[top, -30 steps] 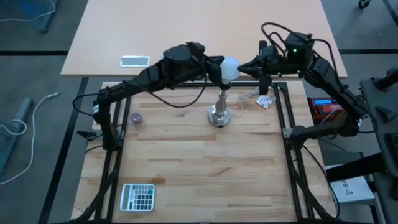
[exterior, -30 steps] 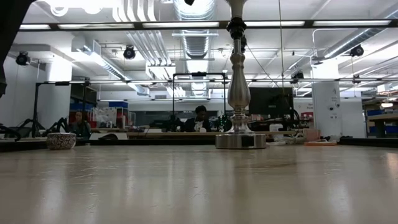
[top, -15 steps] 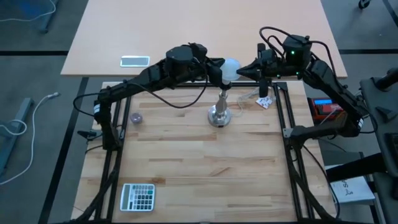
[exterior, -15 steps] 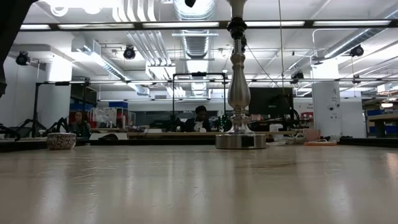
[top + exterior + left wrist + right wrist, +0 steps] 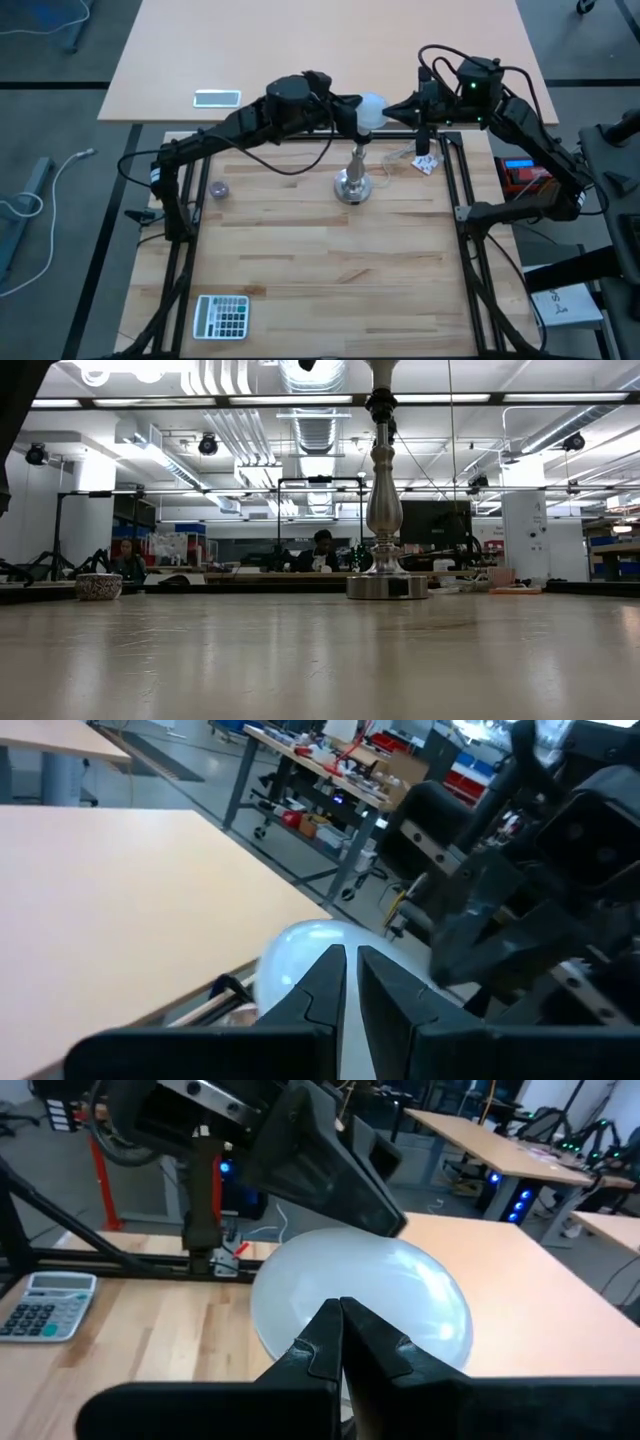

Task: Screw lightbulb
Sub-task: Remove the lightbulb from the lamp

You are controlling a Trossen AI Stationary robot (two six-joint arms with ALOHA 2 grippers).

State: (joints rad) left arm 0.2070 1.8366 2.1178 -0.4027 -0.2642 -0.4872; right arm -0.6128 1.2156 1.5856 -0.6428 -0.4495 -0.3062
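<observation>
The white frosted lightbulb (image 5: 371,108) sits on top of the silver stand (image 5: 353,183), which stands on its round base (image 5: 387,586) at the table's far middle. The bulb's base is hidden under the globe. My left gripper (image 5: 354,114) is shut at the bulb's left side. My right gripper (image 5: 389,109) is shut at its right side. The bulb also shows in the left wrist view (image 5: 296,955) and in the right wrist view (image 5: 400,1295). In the low view the bulb and both grippers are above the picture's top. My left gripper lies with its shut fingertips (image 5: 332,963) against the globe's left side (image 5: 300,945), coming nearly level from the table's left. The bulb stays upright on the stand. My right gripper lies with its shut fingertips (image 5: 335,1316) against the globe's right side (image 5: 360,1280), coming nearly level from the table's right.
A small round bowl (image 5: 219,188) sits at the left of the table, a calculator (image 5: 222,316) at the near left corner, and a small card (image 5: 427,163) right of the stand. A phone (image 5: 217,97) lies on the farther table. People sit in the room behind (image 5: 322,550).
</observation>
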